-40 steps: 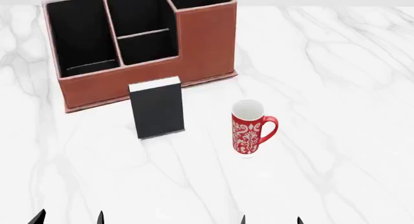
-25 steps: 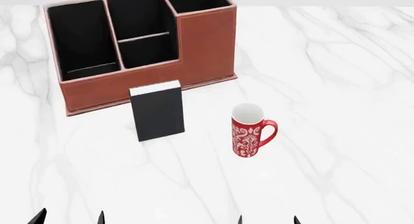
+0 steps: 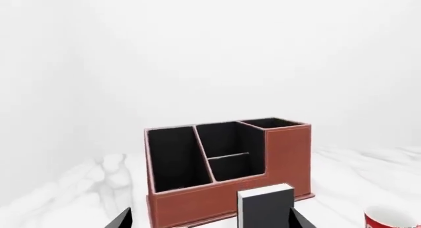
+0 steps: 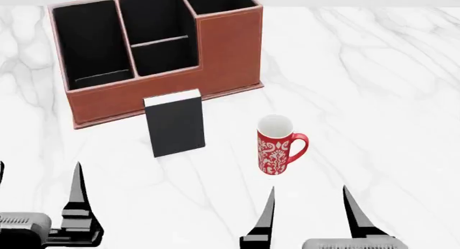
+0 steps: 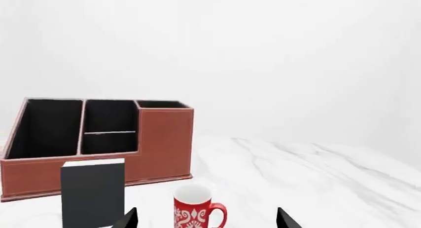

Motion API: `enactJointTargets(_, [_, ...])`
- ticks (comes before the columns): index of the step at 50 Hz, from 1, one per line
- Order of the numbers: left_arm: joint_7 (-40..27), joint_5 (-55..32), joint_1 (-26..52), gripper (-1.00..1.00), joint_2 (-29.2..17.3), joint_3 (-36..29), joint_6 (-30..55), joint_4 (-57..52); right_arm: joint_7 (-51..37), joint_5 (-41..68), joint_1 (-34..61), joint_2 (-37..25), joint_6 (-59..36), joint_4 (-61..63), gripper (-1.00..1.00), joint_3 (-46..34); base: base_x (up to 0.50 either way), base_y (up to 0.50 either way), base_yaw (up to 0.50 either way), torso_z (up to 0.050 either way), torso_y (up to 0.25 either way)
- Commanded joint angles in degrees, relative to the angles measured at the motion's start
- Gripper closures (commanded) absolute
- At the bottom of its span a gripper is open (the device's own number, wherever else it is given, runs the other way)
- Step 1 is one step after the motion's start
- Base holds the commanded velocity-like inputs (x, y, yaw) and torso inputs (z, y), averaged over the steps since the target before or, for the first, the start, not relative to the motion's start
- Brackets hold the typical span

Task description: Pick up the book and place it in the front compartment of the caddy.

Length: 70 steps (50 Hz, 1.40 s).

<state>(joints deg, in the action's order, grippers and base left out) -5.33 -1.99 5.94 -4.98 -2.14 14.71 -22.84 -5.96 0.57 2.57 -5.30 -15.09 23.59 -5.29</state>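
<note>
You are holding your left tool (image 4: 36, 198) spread wide and empty low over the white marble counter (image 4: 388, 87). The caddy (image 4: 154, 55) is sitting beyond it, and the black book (image 4: 174, 125) is standing upright just before the caddy's front wall. Right of the book, the red-and-white patterned mug (image 4: 277, 145) is standing apart. Your right tool (image 4: 309, 208) is hanging open, gripping nothing.

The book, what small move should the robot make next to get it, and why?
Probably reach the left gripper forward toward the book. The book stands upright, untouched, just in front of the caddy; both grippers are open and well short of it, and the right gripper sits nearer the mug.
</note>
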Motion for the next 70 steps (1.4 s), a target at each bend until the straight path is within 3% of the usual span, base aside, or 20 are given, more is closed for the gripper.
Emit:
enactJointTargets(1, [-0.87,-2.33,2.32,-1.0,-0.05,4.93,7.4,-13.96,0.55,1.36,0.92,-0.51,-8.12,15.95,-1.0,2.93,0.0,0.0,0.0,0.0,0.0])
enactJointTargets(13, [-2.86,-7.08,4.54,-1.0,-1.82,10.92,13.22,-20.71,-0.95,2.48,1.8,-1.54,-12.63,23.21,-1.0,3.41,0.0,0.0,0.0,0.0,0.0])
enactJointTargets(28, [-4.15,-8.38,4.65,-1.0,-2.89,10.0,15.94,-24.77,-1.92,3.98,2.33,-2.2,-14.7,25.43,-1.0,3.12,0.0,0.0,0.0,0.0,0.0])
enactJointTargets(46, [-5.37,-7.65,3.73,-1.0,-4.07,6.33,16.92,-28.26,-2.84,6.18,3.12,-3.04,-17.26,28.17,-1.0,3.19,0.49,0.0,0.0,0.0,0.0])
enactJointTargets(70, [-6.01,-9.73,3.99,-1.0,-5.66,6.88,17.96,-29.03,-4.26,6.96,3.4,-4.11,-17.46,28.17,-1.0,2.07,0.5,0.0,0.0,0.0,0.001])
